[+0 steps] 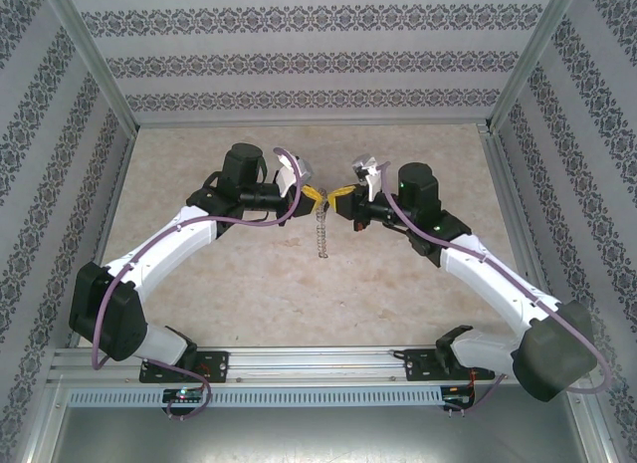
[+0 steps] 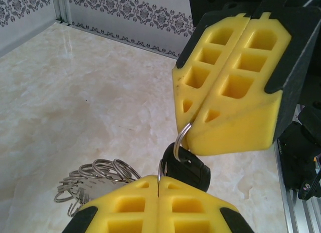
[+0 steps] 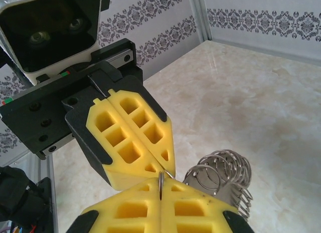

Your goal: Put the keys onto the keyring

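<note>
Both grippers meet tip to tip above the middle of the table. My left gripper (image 1: 312, 194) (image 2: 159, 185) is shut on a thin silver ring edge of the keyring (image 2: 100, 173), whose small loops hang to its left. My right gripper (image 1: 338, 196) (image 2: 193, 124) is shut on a curved silver ring that runs into the black head of the key (image 2: 193, 168), which sits between the two sets of tips. In the right wrist view my right gripper (image 3: 160, 185) pinches the ring edge against the left gripper (image 3: 163, 165), with the keyring (image 3: 220, 173) loops fanned out to the right. From above, the keyring (image 1: 320, 234) dangles like a chain.
The marble-patterned table (image 1: 249, 284) lies under both arms. Patterned walls (image 1: 318, 65) close in the back and sides, with aluminium posts at the corners. A metal rail (image 1: 318, 368) runs along the near edge by the arm bases.
</note>
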Robot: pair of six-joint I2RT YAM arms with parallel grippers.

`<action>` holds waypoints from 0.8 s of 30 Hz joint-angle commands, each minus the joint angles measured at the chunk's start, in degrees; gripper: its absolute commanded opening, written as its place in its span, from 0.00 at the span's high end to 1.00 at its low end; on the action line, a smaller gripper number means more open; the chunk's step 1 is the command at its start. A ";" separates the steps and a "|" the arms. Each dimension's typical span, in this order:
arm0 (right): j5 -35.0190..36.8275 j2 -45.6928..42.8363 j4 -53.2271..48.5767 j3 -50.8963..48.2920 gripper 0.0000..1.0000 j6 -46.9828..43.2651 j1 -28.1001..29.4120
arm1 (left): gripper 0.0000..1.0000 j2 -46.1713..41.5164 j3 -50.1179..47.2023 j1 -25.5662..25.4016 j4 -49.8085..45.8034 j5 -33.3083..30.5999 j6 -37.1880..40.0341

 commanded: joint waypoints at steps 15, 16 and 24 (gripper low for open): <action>0.61 2.37 -0.52 3.13 1.00 -2.89 1.68 | 1.00 0.55 2.62 -1.33 -0.44 1.78 1.35; 0.55 2.69 -0.64 3.29 1.00 -2.99 1.80 | 1.00 0.60 2.75 -1.34 -0.48 1.75 1.35; 1.42 3.56 -2.24 3.49 1.00 -4.32 2.38 | 1.00 0.59 2.89 -1.60 -0.39 1.34 1.35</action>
